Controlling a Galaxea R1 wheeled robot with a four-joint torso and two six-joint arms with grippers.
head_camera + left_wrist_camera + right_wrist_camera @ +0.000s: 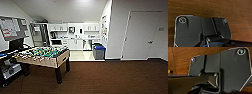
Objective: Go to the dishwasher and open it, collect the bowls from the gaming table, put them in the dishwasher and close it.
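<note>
Gaming table (47, 55) stands left; dishwasher (87, 45) (possibly) in far kitchen.

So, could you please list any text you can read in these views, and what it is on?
No text can be read.
Wall board: papers with red and dark print, too blurred.
Wall notices by the kitchen: too blurred.
Plate by the door: too small.

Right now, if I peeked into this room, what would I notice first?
Probably the table-football table on the left, with its green field and rows of little players, standing on dark brown floor. Behind it, a bright white kitchenette glows at the far end. A grey bin with a blue lid stands at its right edge.
</note>
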